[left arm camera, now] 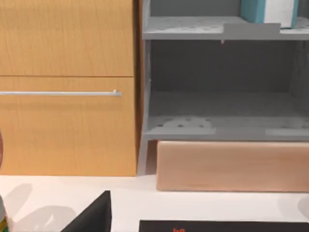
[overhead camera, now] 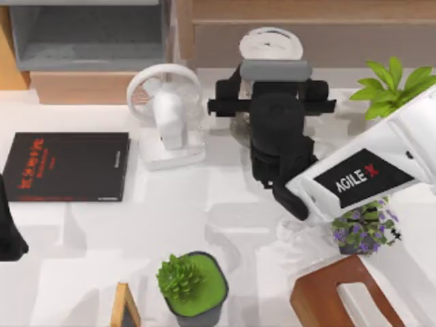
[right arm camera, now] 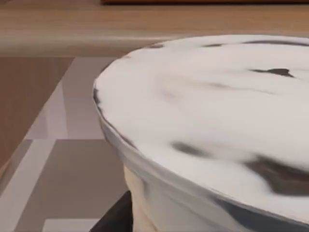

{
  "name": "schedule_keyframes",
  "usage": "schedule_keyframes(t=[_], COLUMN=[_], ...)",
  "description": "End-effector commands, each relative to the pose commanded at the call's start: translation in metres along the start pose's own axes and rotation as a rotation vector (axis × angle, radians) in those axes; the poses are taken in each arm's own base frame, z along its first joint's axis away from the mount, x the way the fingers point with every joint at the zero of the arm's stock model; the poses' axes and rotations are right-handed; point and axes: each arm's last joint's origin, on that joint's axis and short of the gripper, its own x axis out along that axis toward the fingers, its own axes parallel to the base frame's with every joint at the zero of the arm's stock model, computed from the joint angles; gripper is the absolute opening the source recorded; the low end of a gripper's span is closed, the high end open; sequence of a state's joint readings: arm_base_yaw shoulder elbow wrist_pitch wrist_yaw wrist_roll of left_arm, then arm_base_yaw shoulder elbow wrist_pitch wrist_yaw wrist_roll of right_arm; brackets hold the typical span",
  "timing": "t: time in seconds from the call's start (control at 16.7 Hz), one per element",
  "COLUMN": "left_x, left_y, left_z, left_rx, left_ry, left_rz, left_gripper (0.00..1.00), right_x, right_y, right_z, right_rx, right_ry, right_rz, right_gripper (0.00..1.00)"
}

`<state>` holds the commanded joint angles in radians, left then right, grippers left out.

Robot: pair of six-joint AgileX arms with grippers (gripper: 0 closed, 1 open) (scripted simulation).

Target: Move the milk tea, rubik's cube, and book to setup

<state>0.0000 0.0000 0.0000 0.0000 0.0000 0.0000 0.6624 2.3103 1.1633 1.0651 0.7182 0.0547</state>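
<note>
Two arms in frame; the right one is at work. The right gripper reaches toward the back middle of the table, its black body over the milk tea; whether its fingers are clamped on the cup or apart, cannot tell. Right wrist view: the cup's white domed lid sits very close beneath the camera, beige drink just under the rim.

A white fan stands just left of the gripper. Leafy plant at the far right, purple-flowered plant beneath the arm, potted succulent at the front.

Left gripper parked at the left edge, beside the black book with red lettering. The left wrist view faces a grey shelf; the book, teal with white page edges, stands on its upper level.
</note>
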Motion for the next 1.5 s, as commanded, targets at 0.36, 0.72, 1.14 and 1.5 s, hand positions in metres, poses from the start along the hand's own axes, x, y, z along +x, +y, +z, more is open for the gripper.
schedule_keyframes(t=[0.36,0.72,1.14,1.5], left_x=[0.000,0.000,0.000,0.000], left_y=[0.000,0.000,0.000,0.000], left_z=[0.000,0.000,0.000,0.000], left_rx=[0.000,0.000,0.000,0.000], left_ry=[0.000,0.000,0.000,0.000], left_rz=[0.000,0.000,0.000,0.000], left_gripper=[1.00,1.00,1.00,1.00], right_x=[0.000,-0.007,-0.030,-0.039], right_y=[0.000,-0.003,-0.001,-0.002], right_z=[0.000,0.000,-0.002,0.029], right_rx=[0.000,0.001,0.000,0.007], right_ry=[0.000,-0.001,0.000,-0.005], right_rz=[0.000,-0.009,-0.001,-0.002], right_gripper=[1.00,1.00,1.00,1.00])
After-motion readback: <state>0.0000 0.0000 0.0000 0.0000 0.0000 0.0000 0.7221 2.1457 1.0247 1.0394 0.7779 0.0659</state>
